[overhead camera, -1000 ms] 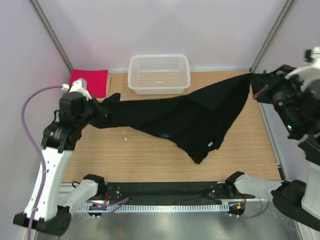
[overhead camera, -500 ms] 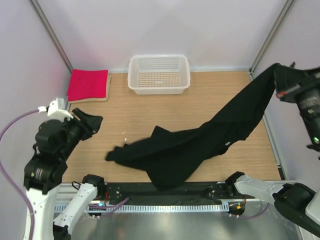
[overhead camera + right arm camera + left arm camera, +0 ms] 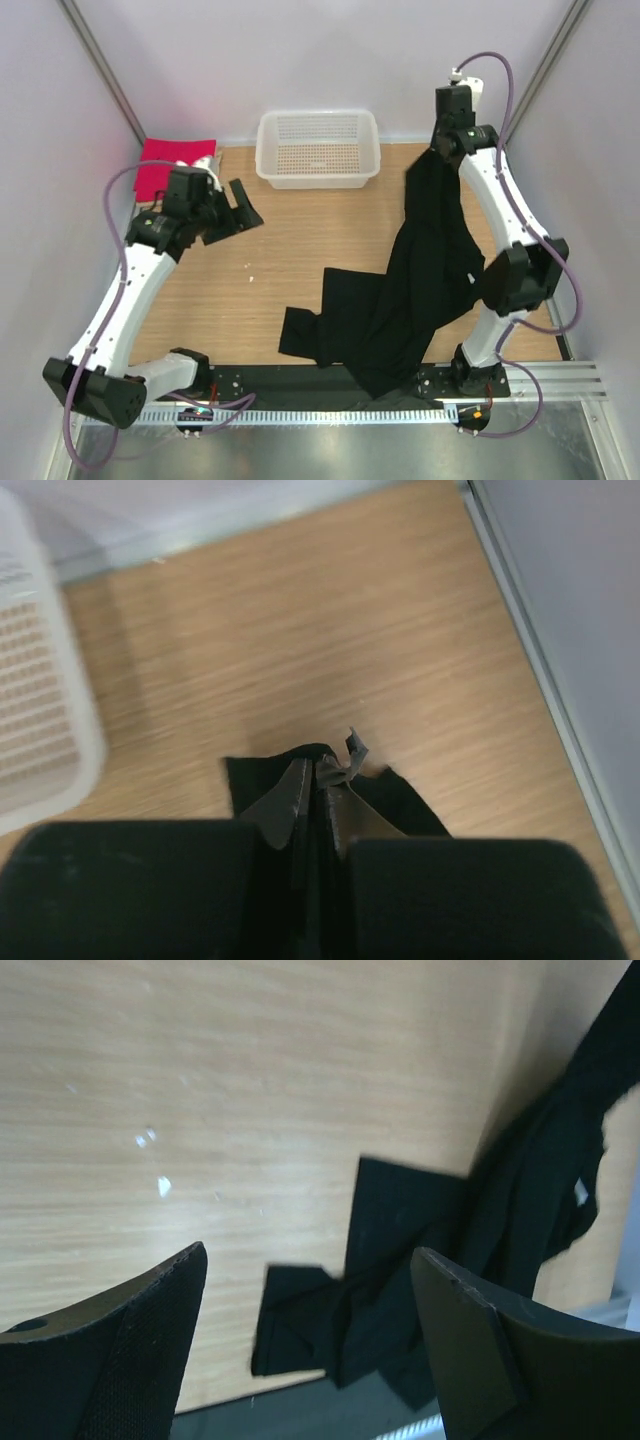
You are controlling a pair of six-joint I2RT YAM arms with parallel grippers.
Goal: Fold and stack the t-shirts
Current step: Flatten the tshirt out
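Note:
The black t-shirt [image 3: 420,270] hangs from my right gripper [image 3: 440,150] at the back right and trails down to a crumpled heap near the table's front edge. In the right wrist view that gripper [image 3: 318,775] is shut on a bunched edge of the black cloth [image 3: 400,802]. My left gripper [image 3: 235,214] hovers at the left, open and holding nothing, well apart from the shirt. Between its fingers [image 3: 130,1350] the left wrist view shows the black heap [image 3: 400,1220] far off. A pink-red t-shirt [image 3: 158,165] lies folded at the back left, partly hidden by the left arm.
A white mesh basket [image 3: 318,148] stands at the back centre, and its rim [image 3: 40,710] shows left of my right gripper. Frame posts and walls close in both sides. Small white specks [image 3: 250,268] lie on the wooden table [image 3: 300,230].
My left gripper let go of the black t-shirt, opened and moved slightly right and lower. The right gripper carried its end to the back right, and the freed end dropped near the front.

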